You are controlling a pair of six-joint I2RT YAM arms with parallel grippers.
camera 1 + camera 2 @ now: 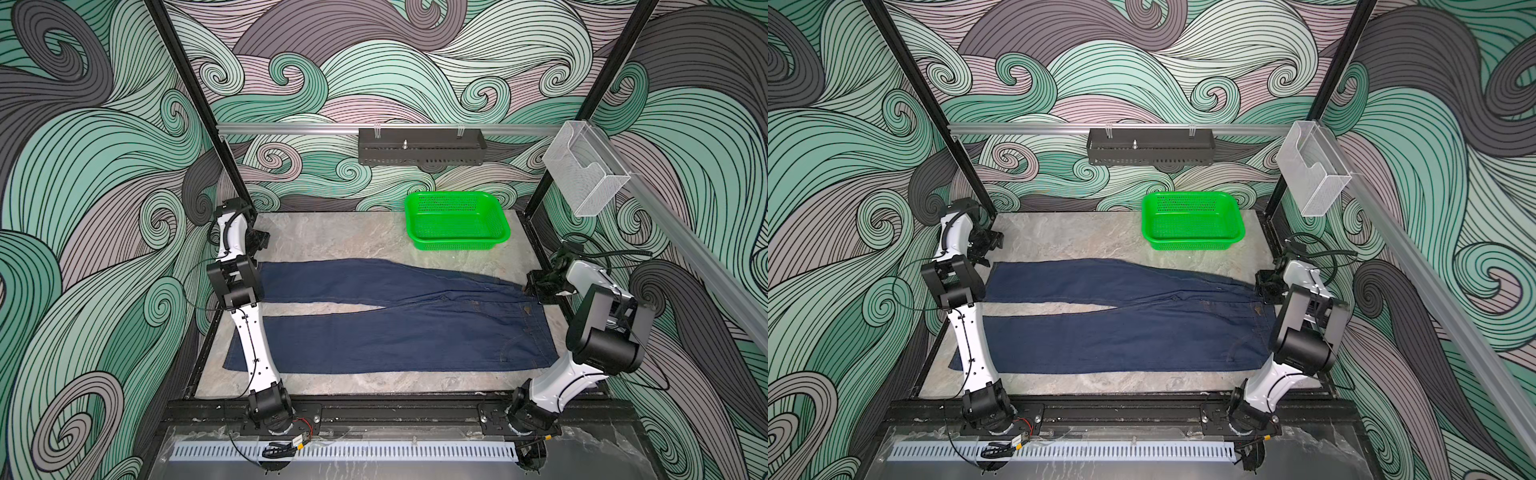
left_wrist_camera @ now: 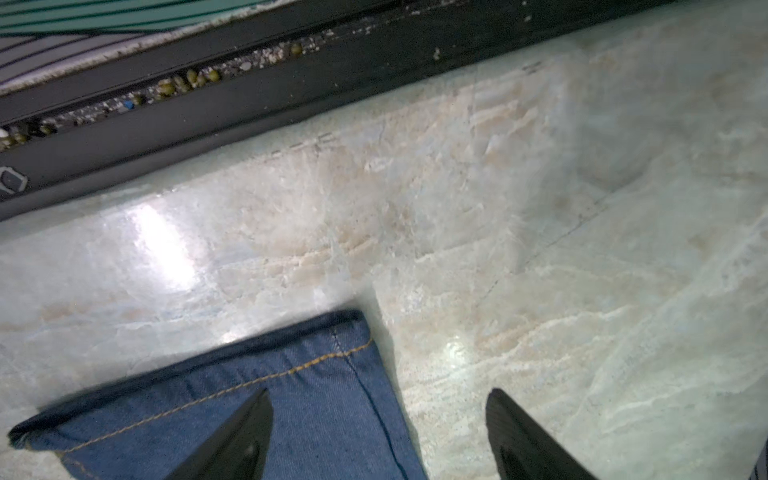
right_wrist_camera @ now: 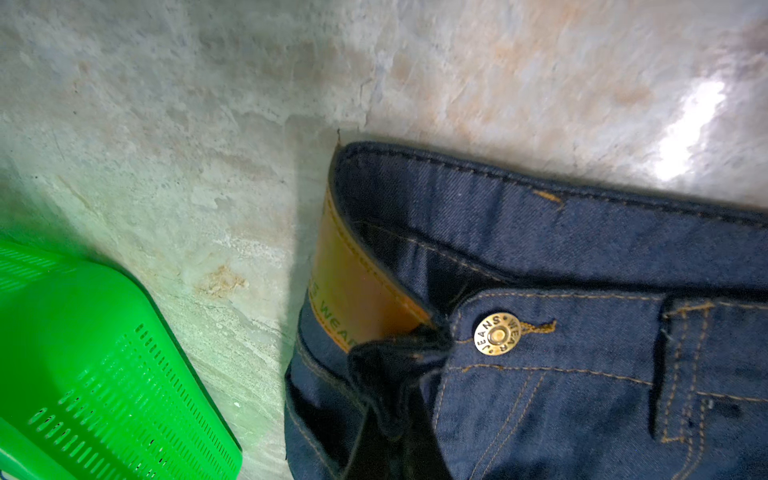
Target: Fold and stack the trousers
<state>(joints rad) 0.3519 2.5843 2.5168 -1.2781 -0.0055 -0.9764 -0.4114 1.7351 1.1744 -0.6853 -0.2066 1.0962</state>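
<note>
- Plainly, the trousers (image 1: 395,332) lie spread flat on the worktop (image 1: 332,232). The legs run out toward the left gripper (image 2: 379,392) and the waistband (image 3: 540,232) sits under the right gripper (image 3: 390,374). That is a sensible layout for a fold, with one gripper at each end.
- The left gripper is released and spread wide. One of its fingers (image 2: 249,428) hangs over the far leg's hem (image 2: 208,374) and the other over bare worktop just beside it. It looks lined up to straddle the hem's corner before pinching.
- The right gripper is clenched, with denim bunched at its tip just beside the button (image 3: 497,334). It appears to be pinching the front of the waistband. That would explain why the band gapes and shows the tan patch (image 3: 357,286) just beyond the tip.
- A green basket (image 1: 457,245) stands well apart from the left gripper and near the right one, not touching the cloth. It is probably where the folded stack goes.
- Hard to make out:
  - The right gripper's dark tip merges with the dark cloth, so I cannot tell how much fabric it has.
  - The left wrist view is blurred and cuts off the fingers' bases.
  - In both top views the left arm (image 1: 253,349) covers part of the near leg's hem.
</note>
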